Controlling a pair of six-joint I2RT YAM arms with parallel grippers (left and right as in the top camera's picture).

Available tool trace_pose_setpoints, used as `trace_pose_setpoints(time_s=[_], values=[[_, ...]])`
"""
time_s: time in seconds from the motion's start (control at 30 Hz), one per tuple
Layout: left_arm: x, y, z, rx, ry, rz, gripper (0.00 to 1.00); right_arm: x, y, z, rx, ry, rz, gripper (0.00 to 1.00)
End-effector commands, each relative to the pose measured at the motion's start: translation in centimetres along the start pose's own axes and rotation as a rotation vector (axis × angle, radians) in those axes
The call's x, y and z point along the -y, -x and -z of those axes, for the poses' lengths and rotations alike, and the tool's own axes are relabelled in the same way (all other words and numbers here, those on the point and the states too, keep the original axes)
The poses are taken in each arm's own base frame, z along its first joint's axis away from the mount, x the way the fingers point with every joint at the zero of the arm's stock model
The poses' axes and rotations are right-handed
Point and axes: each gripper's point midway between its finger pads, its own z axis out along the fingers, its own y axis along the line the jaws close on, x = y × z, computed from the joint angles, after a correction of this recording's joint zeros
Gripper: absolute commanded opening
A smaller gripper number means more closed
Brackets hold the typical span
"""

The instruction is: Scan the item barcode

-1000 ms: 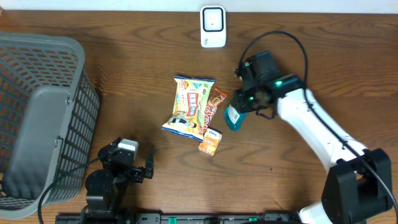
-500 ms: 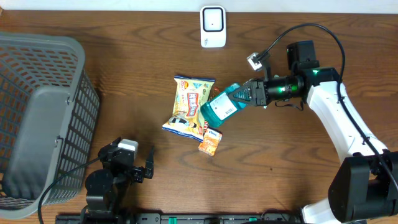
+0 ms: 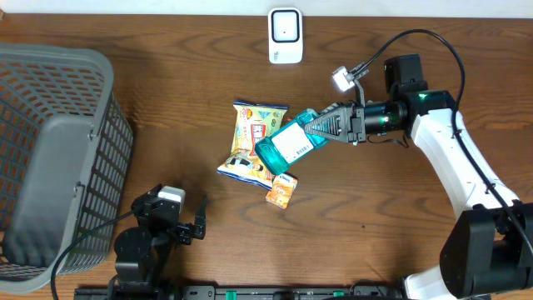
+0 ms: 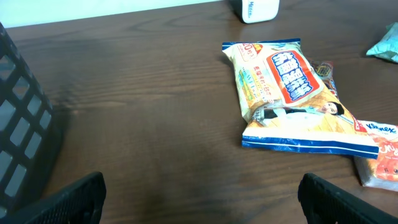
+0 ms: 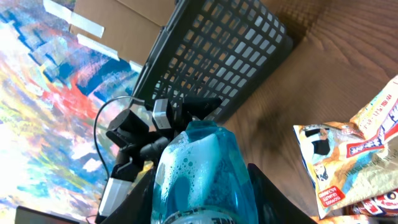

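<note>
The bottle (image 3: 287, 143) is gripped at one end by the jaws of the right gripper (image 3: 329, 127) and held horizontally over the bag (image 3: 252, 142), while the left gripper (image 3: 185, 223) is parked near the basket (image 3: 58, 150), jaws fully apart.
</note>
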Motion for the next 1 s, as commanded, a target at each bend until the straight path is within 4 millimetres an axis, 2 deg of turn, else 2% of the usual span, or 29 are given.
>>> trace_pose_setpoints(time_s=[0.0, 0.17, 0.27, 0.5, 0.67, 0.77, 0.97], values=[[0.1, -0.9, -0.2, -0.027, -0.001, -0.01, 0.99, -3.1, 1.3, 0.2, 0.025, 0.109, 0.068, 0.09], [0.1, -0.9, -0.2, -0.027, -0.001, -0.01, 0.98, -2.7, 1.2, 0.1, 0.02, 0.087, 0.069, 0.09], [0.1, -0.9, -0.2, -0.027, -0.001, -0.01, 0.98, -1.6, 1.0, 0.0, 0.007, 0.025, 0.069, 0.09], [0.1, -0.9, -0.2, -0.027, -0.001, -0.01, 0.98, 1.7, 0.5, -0.2, -0.038, -0.169, 0.066, 0.08], [0.1, -0.9, -0.2, -0.027, -0.001, -0.01, 0.99, 6.3, 1.0, 1.3, -0.036, -0.452, 0.022, 0.09], [0.1, -0.9, -0.2, -0.027, -0.001, -0.01, 0.98, 8.4, 1.6, 2.1, -0.02, -0.592, 0.012, 0.12], [0.1, -0.9, -0.2, -0.027, -0.001, -0.01, 0.98, 10.0, 3.6, 2.4, 0.013, -0.73, 0.111, 0.17]])
